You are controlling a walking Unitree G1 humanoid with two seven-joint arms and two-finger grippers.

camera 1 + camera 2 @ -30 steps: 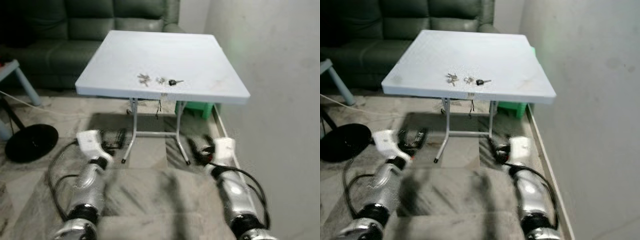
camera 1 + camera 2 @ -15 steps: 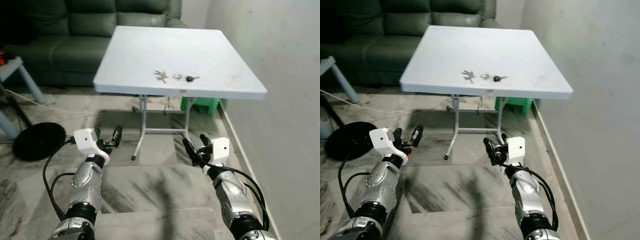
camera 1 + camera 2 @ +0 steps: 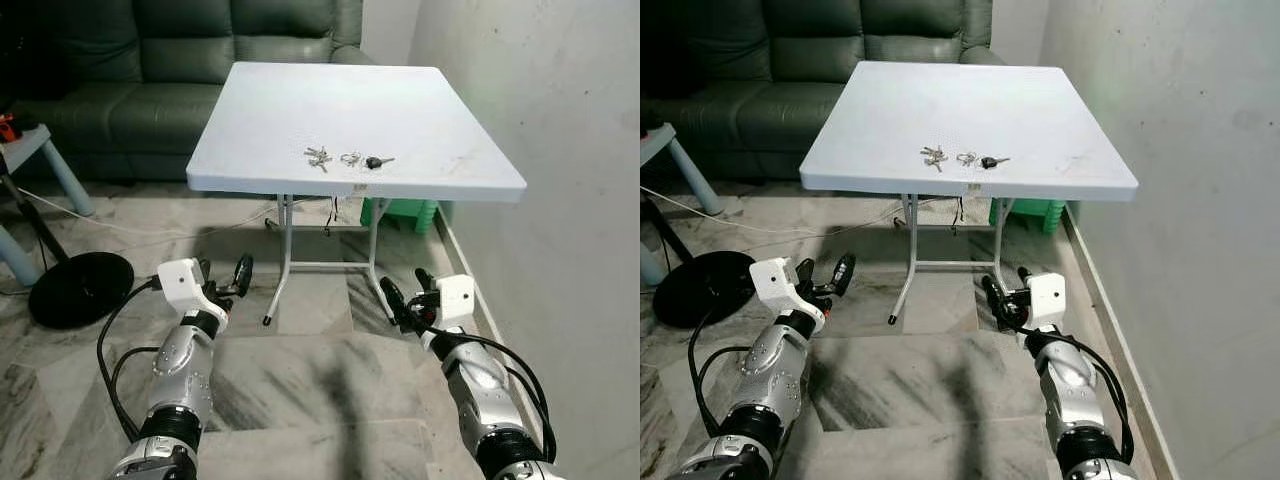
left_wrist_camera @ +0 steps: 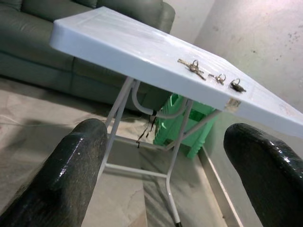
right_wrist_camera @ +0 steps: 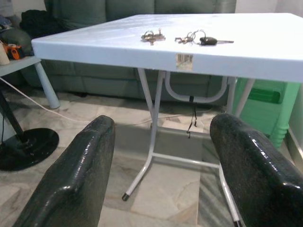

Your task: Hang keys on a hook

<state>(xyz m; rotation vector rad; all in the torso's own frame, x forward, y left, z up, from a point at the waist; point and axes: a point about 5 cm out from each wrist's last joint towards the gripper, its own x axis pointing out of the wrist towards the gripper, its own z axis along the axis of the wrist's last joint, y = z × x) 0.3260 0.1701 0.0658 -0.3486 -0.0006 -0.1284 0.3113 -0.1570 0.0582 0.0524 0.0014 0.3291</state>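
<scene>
A bunch of silver keys [image 3: 318,156], a small key ring [image 3: 350,158] and a black-headed key [image 3: 376,161] lie in a row near the front edge of a white folding table [image 3: 300,100]. Both arms are held before the table, the grippers about level with its top. My left gripper [image 3: 222,275] is open and empty over the floor, left of the table legs. My right gripper [image 3: 405,290] is open and empty too, in front of the table's right side. The right wrist view looks between its fingers [image 5: 80,175] at the keys [image 5: 151,36] on the table edge.
A dark green sofa [image 3: 150,60] stands behind the table, and a pale wall [image 3: 560,120] runs close along its right side. A green stool [image 3: 400,212] sits under the table. A black round base [image 3: 80,288], a cable and a small side table [image 3: 30,140] are at the left.
The camera has moved and the picture has gone from blurred to sharp. The keys lie where they were on the table. Both grippers stay open and empty.
</scene>
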